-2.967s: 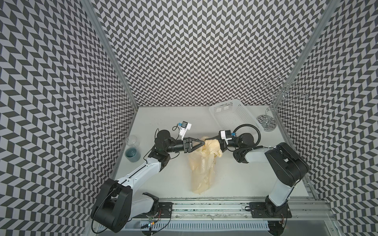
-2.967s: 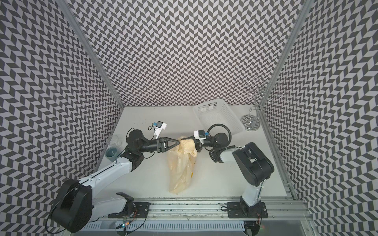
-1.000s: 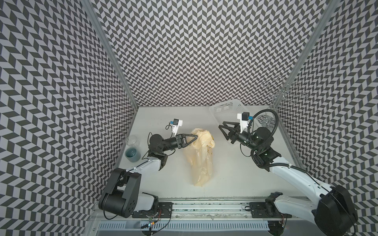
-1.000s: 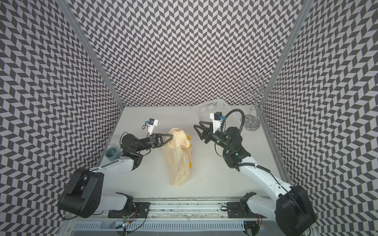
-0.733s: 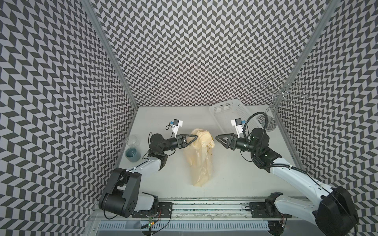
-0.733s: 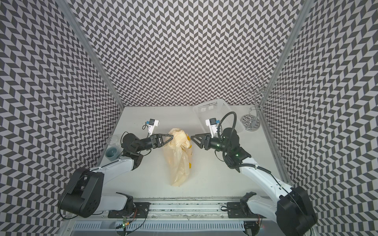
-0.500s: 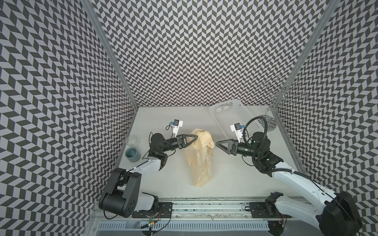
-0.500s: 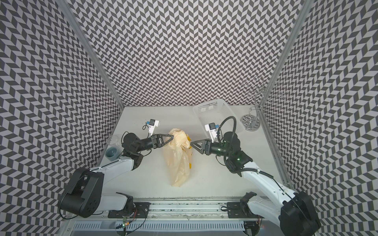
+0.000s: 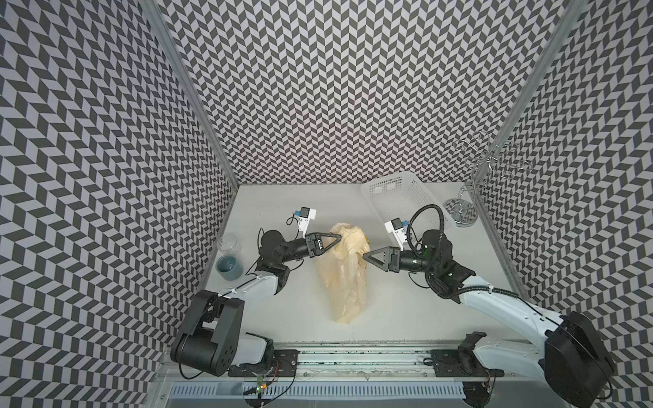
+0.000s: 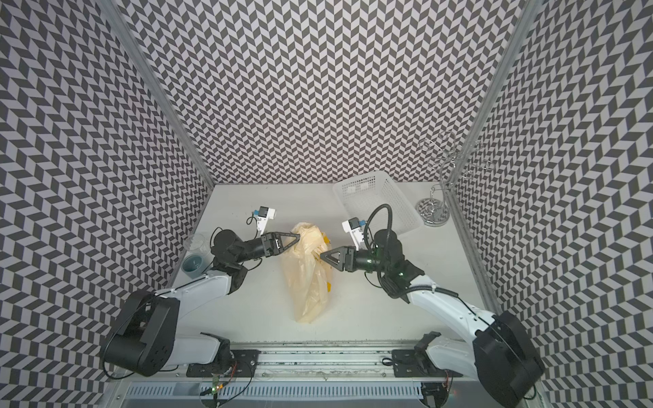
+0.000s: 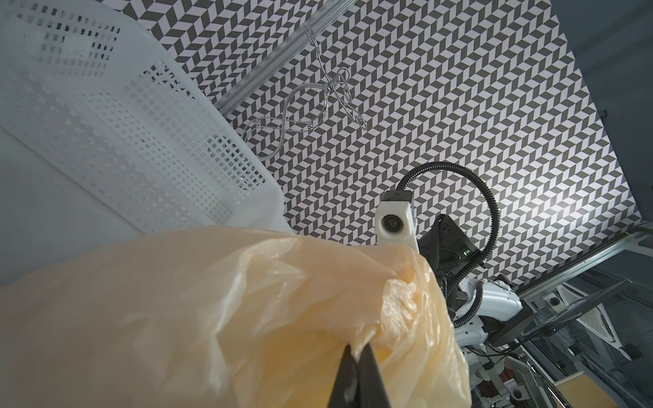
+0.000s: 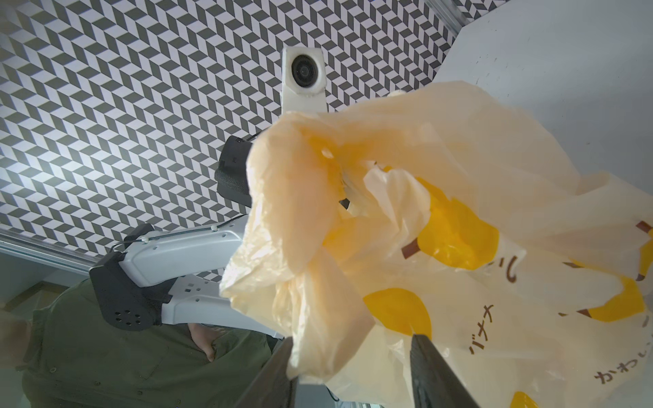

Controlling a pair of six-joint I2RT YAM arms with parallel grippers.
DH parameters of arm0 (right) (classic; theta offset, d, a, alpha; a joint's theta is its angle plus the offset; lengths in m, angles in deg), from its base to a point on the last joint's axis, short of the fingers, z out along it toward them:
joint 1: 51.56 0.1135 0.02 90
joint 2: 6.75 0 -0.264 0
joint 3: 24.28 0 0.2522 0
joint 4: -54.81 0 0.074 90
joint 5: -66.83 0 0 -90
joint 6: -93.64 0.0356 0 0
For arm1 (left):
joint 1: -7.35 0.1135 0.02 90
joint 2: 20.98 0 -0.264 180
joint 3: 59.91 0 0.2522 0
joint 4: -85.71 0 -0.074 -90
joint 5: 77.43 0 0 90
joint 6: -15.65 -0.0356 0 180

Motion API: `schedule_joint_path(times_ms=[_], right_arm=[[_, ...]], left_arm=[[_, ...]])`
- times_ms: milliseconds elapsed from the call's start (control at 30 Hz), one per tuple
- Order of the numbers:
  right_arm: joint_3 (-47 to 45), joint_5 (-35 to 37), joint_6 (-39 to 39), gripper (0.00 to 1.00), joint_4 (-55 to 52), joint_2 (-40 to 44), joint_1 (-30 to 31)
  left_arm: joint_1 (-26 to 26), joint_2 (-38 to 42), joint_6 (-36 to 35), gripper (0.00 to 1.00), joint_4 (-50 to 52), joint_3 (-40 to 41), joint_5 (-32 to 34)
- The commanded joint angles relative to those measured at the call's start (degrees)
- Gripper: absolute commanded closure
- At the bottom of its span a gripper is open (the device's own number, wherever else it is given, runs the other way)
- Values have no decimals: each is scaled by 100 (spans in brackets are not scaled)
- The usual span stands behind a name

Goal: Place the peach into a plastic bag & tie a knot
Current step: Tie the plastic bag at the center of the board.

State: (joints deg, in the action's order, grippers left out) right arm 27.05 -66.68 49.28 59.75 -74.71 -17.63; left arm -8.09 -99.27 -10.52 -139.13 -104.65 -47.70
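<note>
The plastic bag hangs cream-yellow from its bunched top, its bottom resting on the table. My left gripper is shut on a pinch of the bag's top. My right gripper is open at the bag's right side, level with its upper part. In the right wrist view a loose fold of the banana-printed bag hangs between its fingers. The peach is hidden. The knot is out of view among the bunched plastic.
A white perforated basket sits at the back right, behind my right arm. A wire stand is in the far right corner. A beaker of blue liquid stands by the left wall.
My right gripper, open, has swung down from near the basket to the bag's right side. My left gripper has closed on the bag's top, and the bag has hardly moved.
</note>
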Motion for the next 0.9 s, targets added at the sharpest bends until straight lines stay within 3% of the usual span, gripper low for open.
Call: schedule_joint_path(times_ms=[0, 333, 433, 600, 767, 867], right_arm=[[234, -86, 126, 49, 448, -28, 26], [319, -126, 290, 52, 746, -280, 22], [338, -148, 313, 63, 766, -318, 29], [194, 172, 250, 100, 309, -99, -266], [-145, 155, -11, 100, -225, 258, -1065], [-153, 77, -86, 100, -273, 319, -1183]], left_arm=[[2, 50, -134, 100, -17, 41, -19], [-3, 151, -134, 100, 35, 110, -8], [-9, 140, -134, 100, 60, 87, 1], [337, 322, -7, 100, 227, -36, -182], [1049, 816, -31, 100, 627, -69, -601], [1149, 794, -12, 100, 619, -92, -646]])
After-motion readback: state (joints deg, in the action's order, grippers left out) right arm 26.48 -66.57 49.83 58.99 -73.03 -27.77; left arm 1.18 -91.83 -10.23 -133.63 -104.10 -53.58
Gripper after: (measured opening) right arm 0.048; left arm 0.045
